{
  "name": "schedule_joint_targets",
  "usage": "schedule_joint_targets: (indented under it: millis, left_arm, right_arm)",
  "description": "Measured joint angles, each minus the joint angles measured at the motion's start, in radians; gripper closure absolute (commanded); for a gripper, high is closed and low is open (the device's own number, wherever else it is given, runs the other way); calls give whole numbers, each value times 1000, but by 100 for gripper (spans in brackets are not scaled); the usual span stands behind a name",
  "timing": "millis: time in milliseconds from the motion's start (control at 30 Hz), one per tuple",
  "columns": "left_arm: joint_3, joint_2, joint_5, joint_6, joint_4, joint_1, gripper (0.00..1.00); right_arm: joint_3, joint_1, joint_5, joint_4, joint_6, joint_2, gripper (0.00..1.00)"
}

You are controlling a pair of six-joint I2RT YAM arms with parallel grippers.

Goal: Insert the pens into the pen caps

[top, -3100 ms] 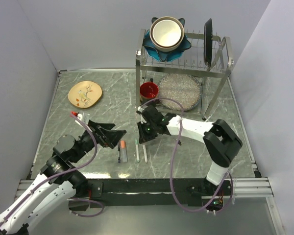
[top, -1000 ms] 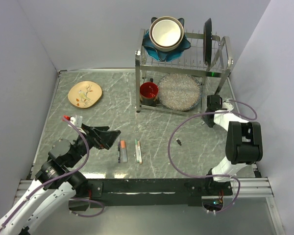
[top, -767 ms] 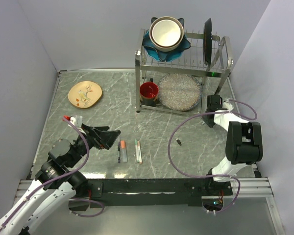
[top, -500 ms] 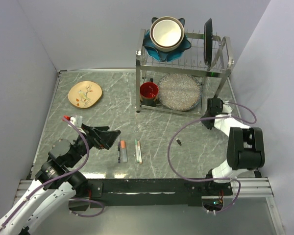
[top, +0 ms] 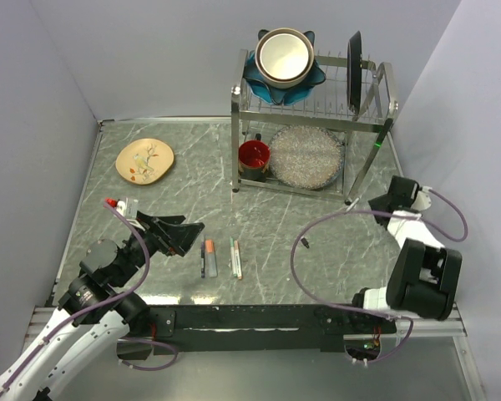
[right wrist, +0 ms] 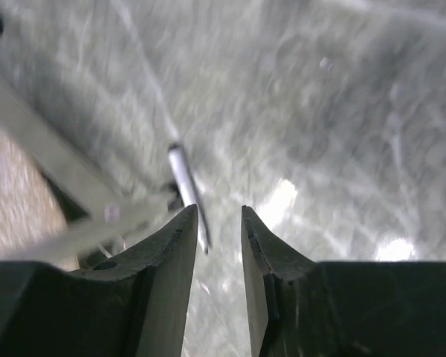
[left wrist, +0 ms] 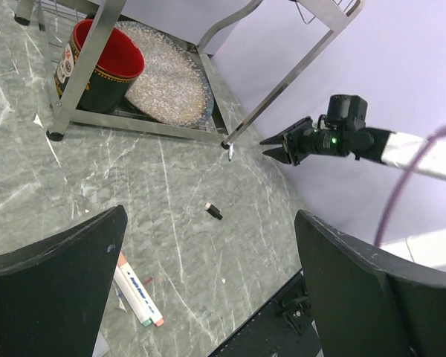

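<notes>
Near the table's front, a grey pen [top: 207, 259] with an orange end lies beside two white pens [top: 235, 258]; their teal and orange ends [left wrist: 150, 320] show in the left wrist view. A short black pen cap [top: 303, 243] lies alone further right [left wrist: 214, 211]. My left gripper [top: 188, 233] hovers left of the pens, wide open and empty [left wrist: 209, 223]. My right gripper [top: 377, 201] hangs by the rack's front right leg. Its jaws stand a little apart with nothing between them [right wrist: 219, 216]. A thin pale rod [right wrist: 184, 181] lies just beyond them, blurred.
A metal dish rack [top: 370, 159] stands at the back right, with bowls and a dark plate on top. Under it are a red mug [top: 253, 155] and a glittery plate [top: 305, 156]. A yellow plate [top: 144, 159] lies at the back left. Walls close in on both sides.
My right arm has left the pens in the middle and swung out to the right, past the rack's leg. The left arm has shifted slightly and the two white pens now lie closer together.
</notes>
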Motion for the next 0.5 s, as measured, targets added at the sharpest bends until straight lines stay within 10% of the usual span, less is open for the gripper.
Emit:
schedule_joint_targets:
  millis: [500]
  left_arm:
    - [0, -13, 0, 0, -2, 0, 1]
  right_arm:
    - [320, -57, -167, -130, 26, 363, 61]
